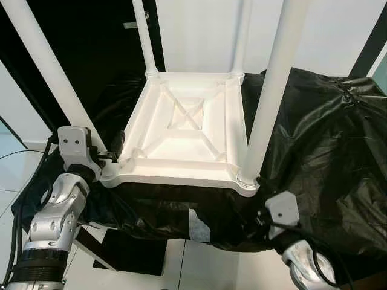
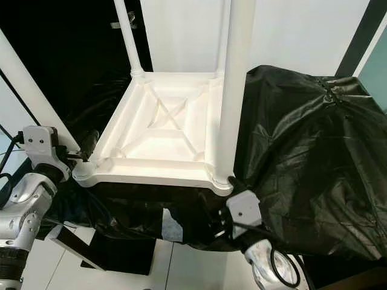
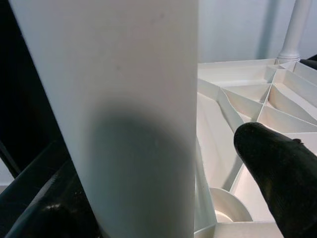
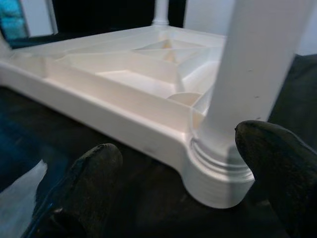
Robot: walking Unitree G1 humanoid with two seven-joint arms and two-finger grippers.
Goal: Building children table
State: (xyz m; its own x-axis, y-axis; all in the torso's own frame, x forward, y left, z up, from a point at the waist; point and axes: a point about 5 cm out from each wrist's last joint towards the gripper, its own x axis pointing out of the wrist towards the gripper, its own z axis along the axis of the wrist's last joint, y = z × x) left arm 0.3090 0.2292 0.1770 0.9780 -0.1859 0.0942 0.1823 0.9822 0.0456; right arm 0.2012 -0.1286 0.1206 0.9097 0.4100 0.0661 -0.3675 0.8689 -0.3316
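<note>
Legs run out past the top of the head views, so their ends can't be seen. The white children's table lies upside down on black plastic sheeting, ribbed underside up, four legs standing in the corner sockets. Left hand is at the near-left leg, one black finger on either side of it (contact hard to judge). Right hand sits open at the near-right corner, fingers spread either side of the socket, just above the sheeting.
</note>
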